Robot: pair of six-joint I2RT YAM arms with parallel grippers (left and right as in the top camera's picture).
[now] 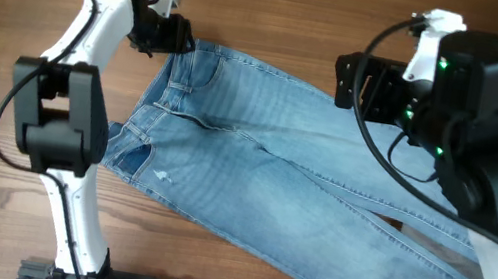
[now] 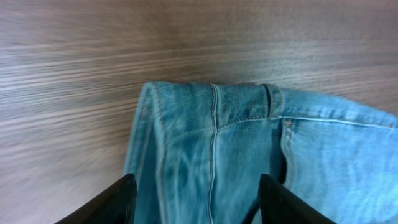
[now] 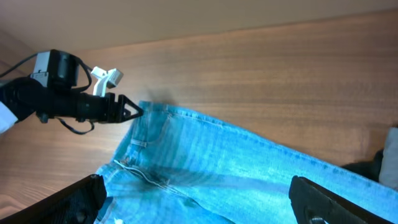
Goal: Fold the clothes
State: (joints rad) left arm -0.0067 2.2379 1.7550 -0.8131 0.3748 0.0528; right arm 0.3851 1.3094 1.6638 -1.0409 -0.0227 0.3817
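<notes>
Jeans spread flat, upper left to lower right; left gripper open astride the waistband, right gripper open above the legs; grasp stage, closing on the waistband likely next.

white arms, black joints, green leds

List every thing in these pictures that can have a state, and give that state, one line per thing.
Jeans: unfolded, lying flat, legs splayed apart towards the right arm.
Left pincer: open, fingers either side of the waistband corner, not closed on it.
Right pincer: open, above the jeans, holding nothing.
</notes>
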